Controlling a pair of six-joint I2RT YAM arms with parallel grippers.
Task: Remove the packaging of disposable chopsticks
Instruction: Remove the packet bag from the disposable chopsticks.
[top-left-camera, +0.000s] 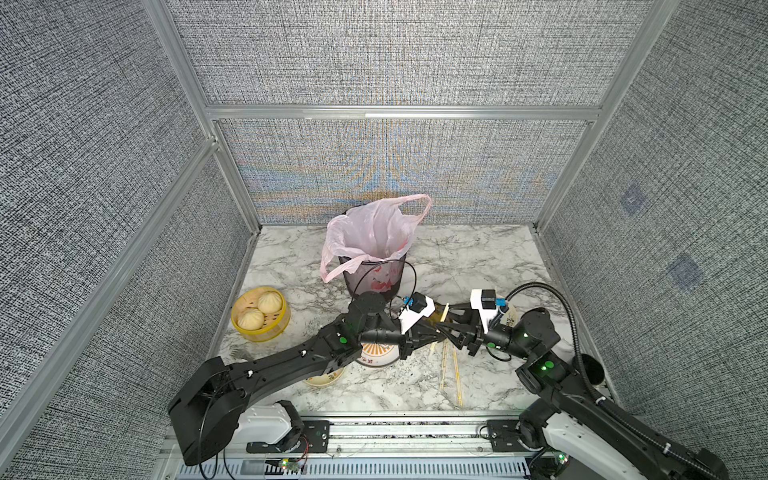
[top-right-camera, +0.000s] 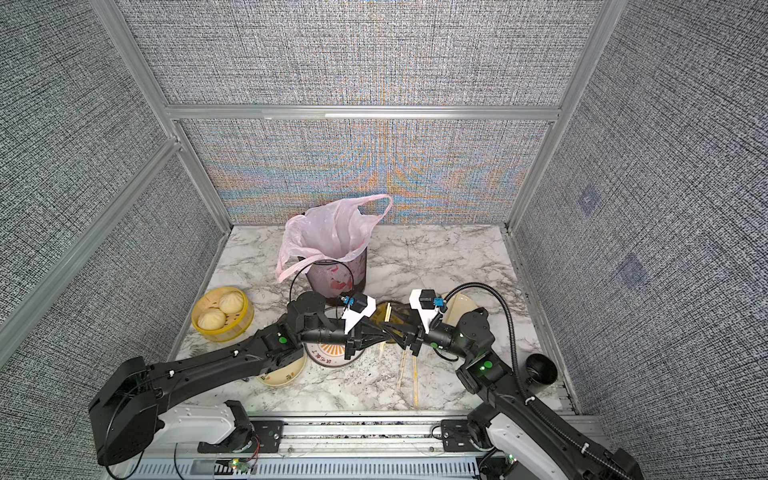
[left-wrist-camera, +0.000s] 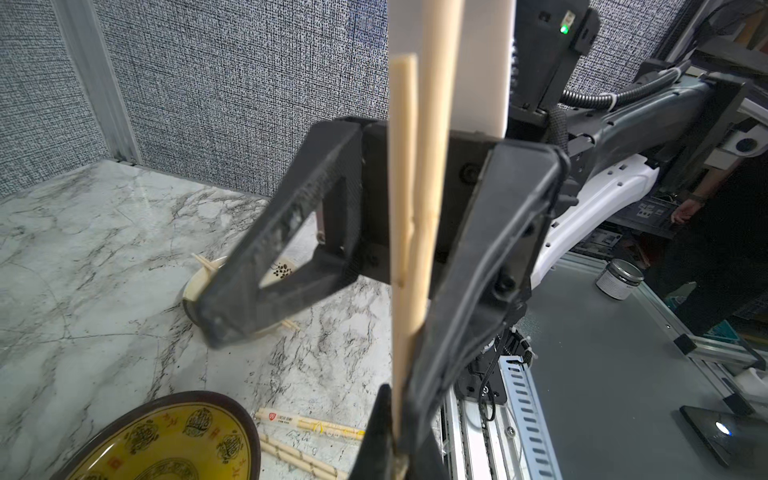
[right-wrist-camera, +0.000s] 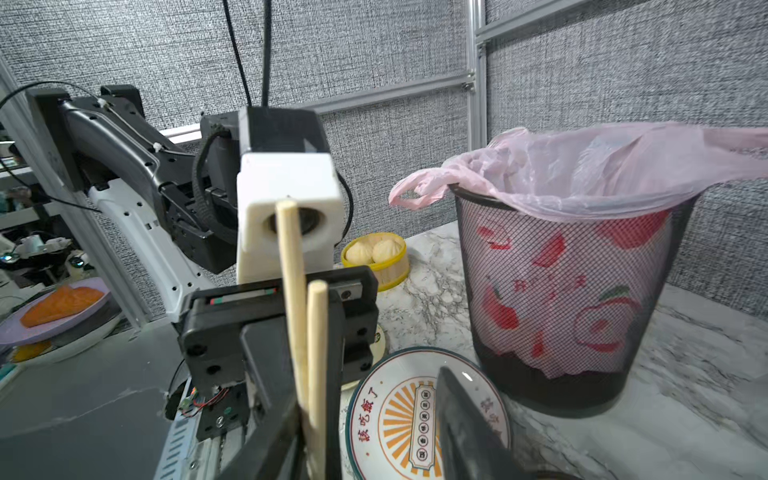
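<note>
Above marble table (top-left-camera: 457, 257), left gripper (left-wrist-camera: 398, 440) pinches two chopsticks (left-wrist-camera: 428, 166).

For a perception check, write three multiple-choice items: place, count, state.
1. Where does the round yellow steamer basket stand? A) on the marble table, left of the black mesh bin B) inside the bin C) on a plate
2. How many pale buns lie in it? A) one B) two C) four
3. The left gripper is: A) open, empty B) shut on the pair of pale wooden chopsticks C) out of view
Key: A, top views show it there; B, two buns show; B, it pinches the sticks.
</note>
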